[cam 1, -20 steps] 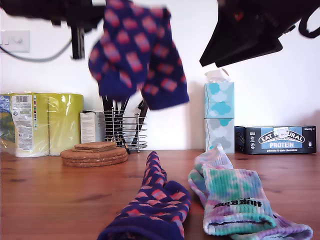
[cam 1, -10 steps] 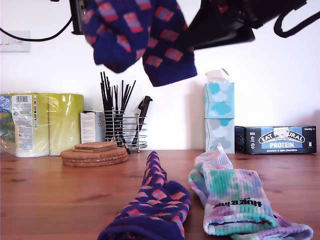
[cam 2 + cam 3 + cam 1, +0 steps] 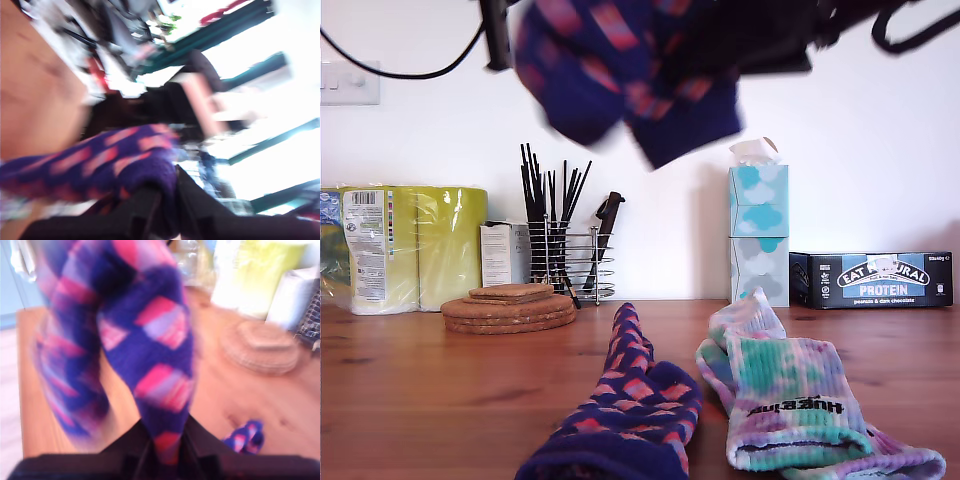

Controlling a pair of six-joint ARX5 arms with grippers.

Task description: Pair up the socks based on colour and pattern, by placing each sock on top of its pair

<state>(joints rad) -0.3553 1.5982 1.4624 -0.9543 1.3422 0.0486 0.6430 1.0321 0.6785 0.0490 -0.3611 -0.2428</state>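
Both my first claw (image 3: 167,200) and my second claw (image 3: 165,450) pinch 1 navy sock (image 3: 620,70), stretched high above the worktop (image 3: 420,400) so it clears its match (image 3: 630,410) lying below beside the tie-dye pair (image 3: 790,400).

A: Raised navy sock (image 3: 620,80), clamped in my second gripper (image 3: 167,460): soft knit cloth, fuzzy, matt.

B: Table (image 3: 420,400) far below that gripper: wood, smooth, slight sheen. Coasters (image 3: 508,308): rough cork. Rack (image 3: 570,262): shiny wire metal.
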